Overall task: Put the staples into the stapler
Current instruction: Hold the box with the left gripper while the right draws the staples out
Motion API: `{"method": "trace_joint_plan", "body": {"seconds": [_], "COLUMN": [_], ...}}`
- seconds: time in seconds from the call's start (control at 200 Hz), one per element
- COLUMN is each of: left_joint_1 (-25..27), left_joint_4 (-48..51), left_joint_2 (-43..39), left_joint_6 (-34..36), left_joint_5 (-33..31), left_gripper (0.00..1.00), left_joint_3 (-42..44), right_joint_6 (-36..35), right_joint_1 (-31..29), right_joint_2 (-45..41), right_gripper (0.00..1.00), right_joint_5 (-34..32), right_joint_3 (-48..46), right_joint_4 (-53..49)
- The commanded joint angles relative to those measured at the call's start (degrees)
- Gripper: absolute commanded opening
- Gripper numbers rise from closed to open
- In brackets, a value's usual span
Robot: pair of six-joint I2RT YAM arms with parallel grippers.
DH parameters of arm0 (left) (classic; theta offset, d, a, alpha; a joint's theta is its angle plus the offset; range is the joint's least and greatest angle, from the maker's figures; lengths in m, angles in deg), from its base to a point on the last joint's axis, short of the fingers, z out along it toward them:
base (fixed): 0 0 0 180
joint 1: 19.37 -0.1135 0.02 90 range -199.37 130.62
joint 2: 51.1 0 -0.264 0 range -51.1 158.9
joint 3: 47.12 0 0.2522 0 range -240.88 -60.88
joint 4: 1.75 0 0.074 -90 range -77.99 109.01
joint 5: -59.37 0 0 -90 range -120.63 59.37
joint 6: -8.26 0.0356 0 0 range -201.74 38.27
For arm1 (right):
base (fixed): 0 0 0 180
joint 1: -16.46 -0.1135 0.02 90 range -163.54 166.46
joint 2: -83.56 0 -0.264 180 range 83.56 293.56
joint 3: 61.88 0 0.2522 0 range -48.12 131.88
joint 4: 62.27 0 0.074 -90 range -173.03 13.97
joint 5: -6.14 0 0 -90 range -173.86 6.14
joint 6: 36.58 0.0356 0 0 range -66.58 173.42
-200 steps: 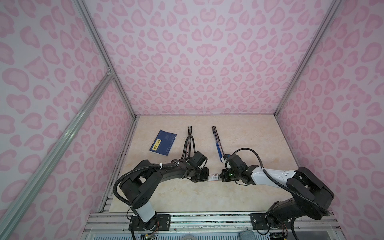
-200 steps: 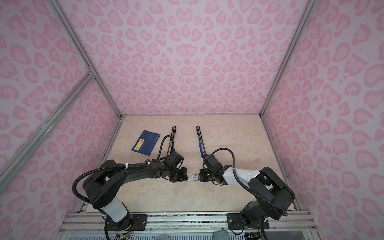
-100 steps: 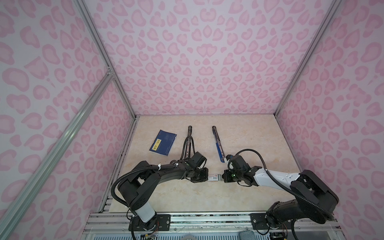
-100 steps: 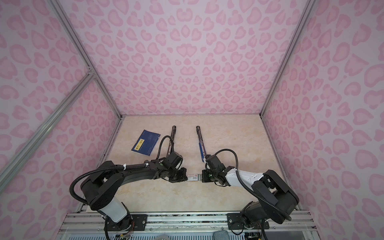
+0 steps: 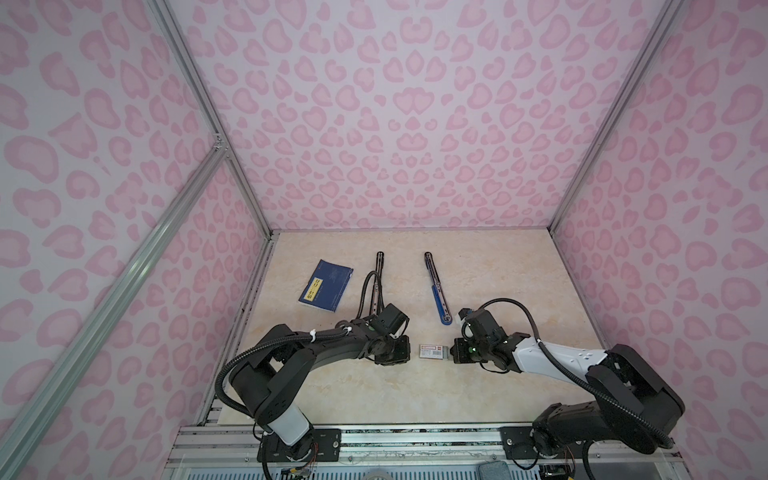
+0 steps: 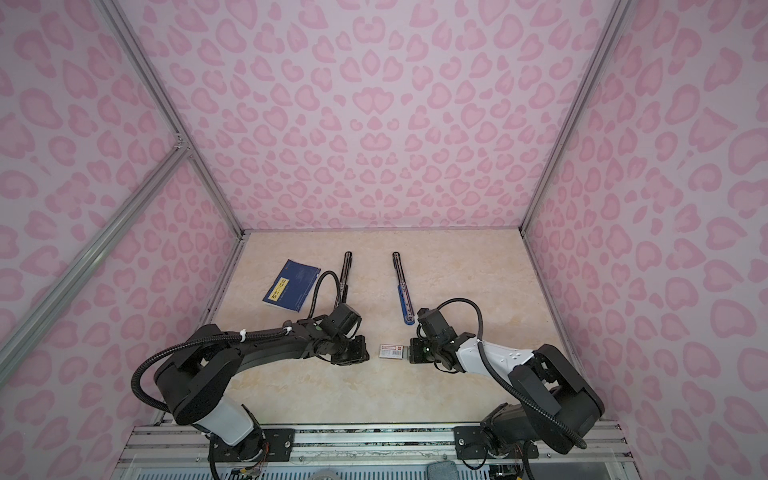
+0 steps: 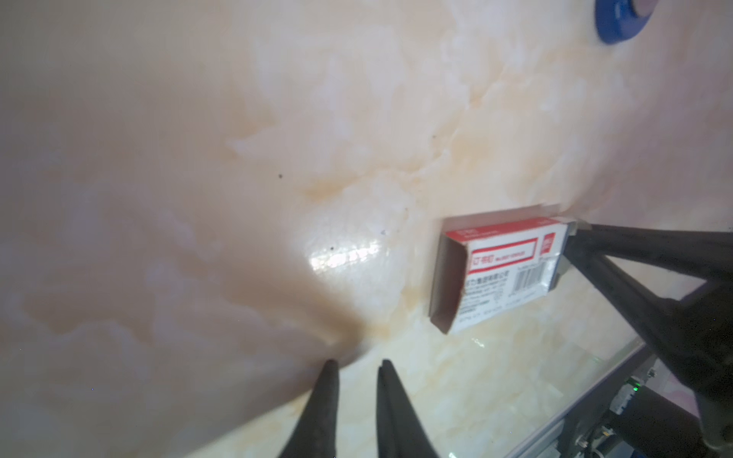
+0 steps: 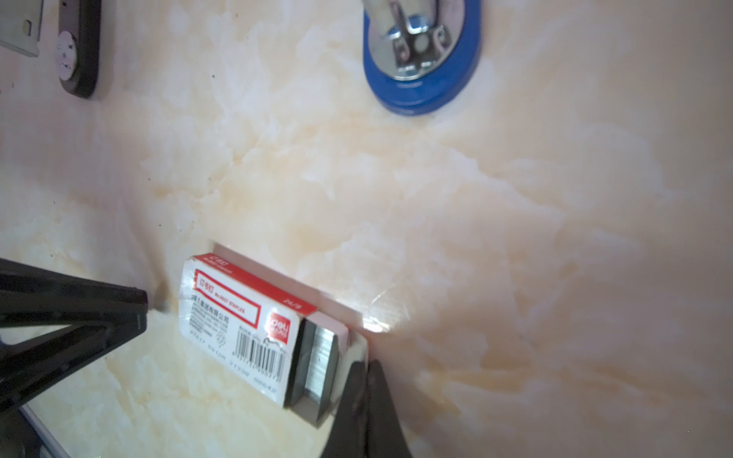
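Three pink-spotted walls (image 5: 395, 124) enclose marbled table (image 5: 415, 395); left hand (image 7: 357, 361) ajar, right hand (image 8: 363, 366) pinches tray (image 8: 341, 331) of staples (image 8: 323, 357).

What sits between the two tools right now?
A red-and-white cardboard staple box, in both top views: apart from the left tool; the right tool pinches its open end, where silvery metal staples show.
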Motion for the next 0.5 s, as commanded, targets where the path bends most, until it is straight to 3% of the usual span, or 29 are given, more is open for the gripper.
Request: {"method": "trace_joint_plan", "body": {"seconds": [0.0,0.08,0.495], "left_joint_1": [-0.07,-0.06,-0.1], "left_joint_4": [-1.95,-2.9,-5.46], "left_joint_2": [-0.7,-0.35,5.32], "left_joint_6": [0.27,0.64,0.54], "left_joint_5": [0.74,1.55,4.53], "left_gripper": [0.3,0.35,0.35], "left_joint_3": [-1.32,-2.4,-5.53], "right_joint_6": [-0.27,-0.26,0.82], "right_joint_1": [-0.1,-0.32,-1.6], "right_joint_2": [0.73,0.93,2.02], "right_gripper": [0.0,0.0,0.0], "right_joint_5": [-0.46,-0.4,-0.22], "right_joint_3": [-0.35,-0.23,-0.14], "right_joint_4": [-2.45,-2.23,-0.52]}}
